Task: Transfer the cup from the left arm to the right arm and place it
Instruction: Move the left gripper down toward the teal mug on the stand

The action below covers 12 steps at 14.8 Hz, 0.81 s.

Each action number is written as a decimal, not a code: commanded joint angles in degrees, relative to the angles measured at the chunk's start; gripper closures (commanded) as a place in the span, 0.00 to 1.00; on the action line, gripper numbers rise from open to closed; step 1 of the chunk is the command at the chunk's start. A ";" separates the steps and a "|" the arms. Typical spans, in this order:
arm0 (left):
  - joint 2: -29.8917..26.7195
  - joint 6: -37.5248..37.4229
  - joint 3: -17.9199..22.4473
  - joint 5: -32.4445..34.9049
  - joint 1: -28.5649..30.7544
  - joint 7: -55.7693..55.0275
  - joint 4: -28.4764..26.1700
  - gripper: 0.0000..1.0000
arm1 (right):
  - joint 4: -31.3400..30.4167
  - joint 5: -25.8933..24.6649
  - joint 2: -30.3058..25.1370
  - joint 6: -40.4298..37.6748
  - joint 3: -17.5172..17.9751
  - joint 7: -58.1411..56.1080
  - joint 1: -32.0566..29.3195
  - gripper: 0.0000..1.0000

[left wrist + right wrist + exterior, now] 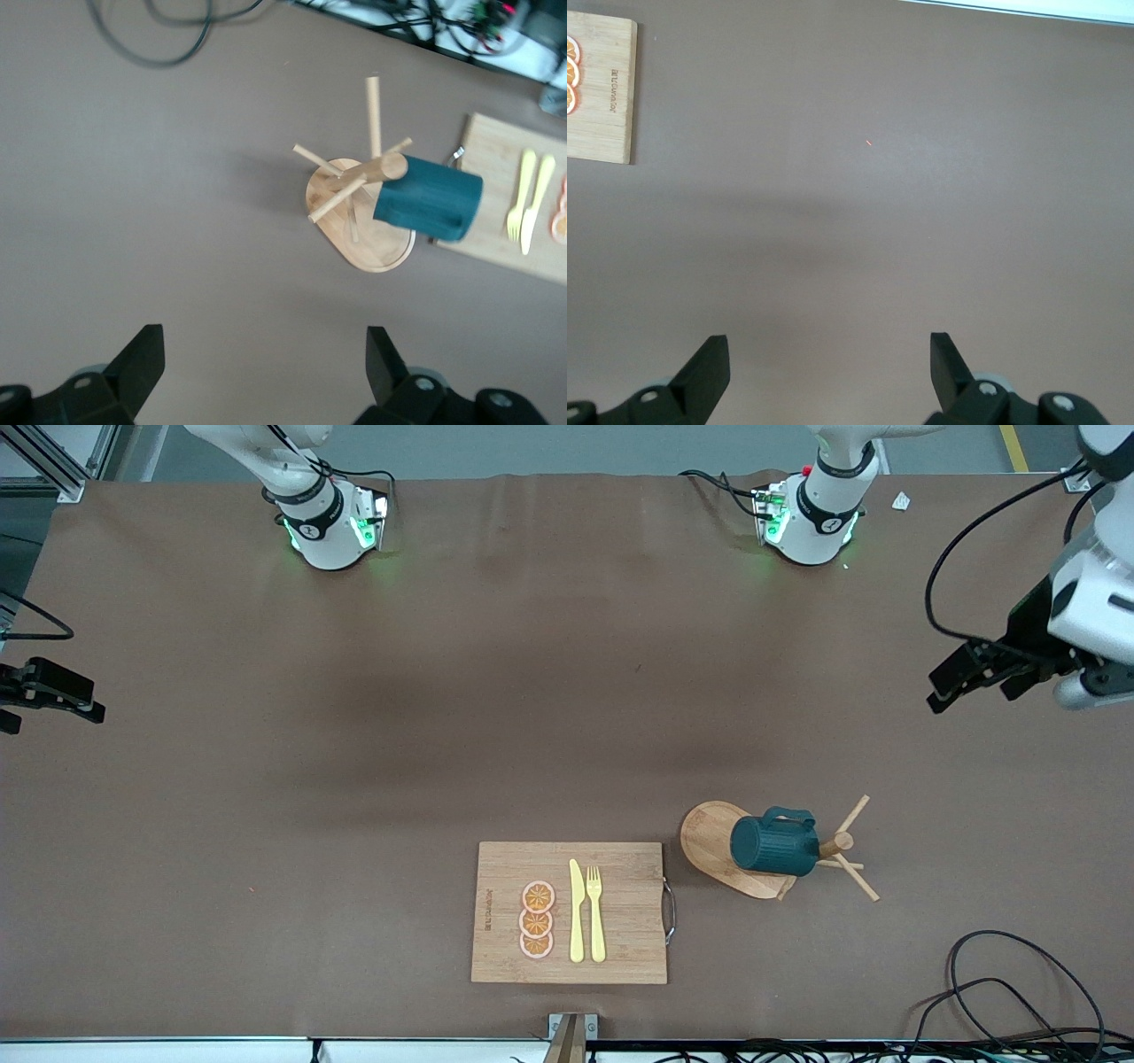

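The dark teal ribbed cup [775,843] hangs on its side on a peg of a wooden mug tree [709,841], its handle turned toward the robots' bases. It also shows in the left wrist view [430,202] on the tree [368,243]. My left gripper [966,682] is open and empty in the air over bare table at the left arm's end, apart from the cup; its own view shows the jaws wide apart [263,354]. My right gripper [55,707] is open and empty over bare table at the right arm's end [828,354].
A wooden cutting board [620,948] lies beside the mug tree toward the right arm's end, with a yellow knife [576,912], a yellow fork [595,912] and three orange slices [537,919]. Black cables [1001,983] lie near the table's front edge at the left arm's end.
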 commanded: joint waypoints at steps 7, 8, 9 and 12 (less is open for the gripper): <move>7.76 8.31 -1.76 -5.24 -2.07 -35.84 1.23 0.00 | -0.90 0.41 -1.04 -0.12 0.09 -1.13 -0.56 0.00; 8.55 9.37 -1.76 -6.64 -2.24 -39.18 1.23 0.00 | -0.90 0.42 -1.04 -0.12 0.17 -1.13 -0.56 0.00; 9.95 10.60 -1.76 -7.53 -2.33 -42.35 1.31 0.00 | -0.90 0.42 -1.04 -0.12 0.17 -1.13 -0.56 0.00; 12.95 13.59 -1.85 -9.11 -3.30 -46.51 1.31 0.00 | -0.90 0.42 -1.04 -0.12 0.09 -1.74 -0.64 0.00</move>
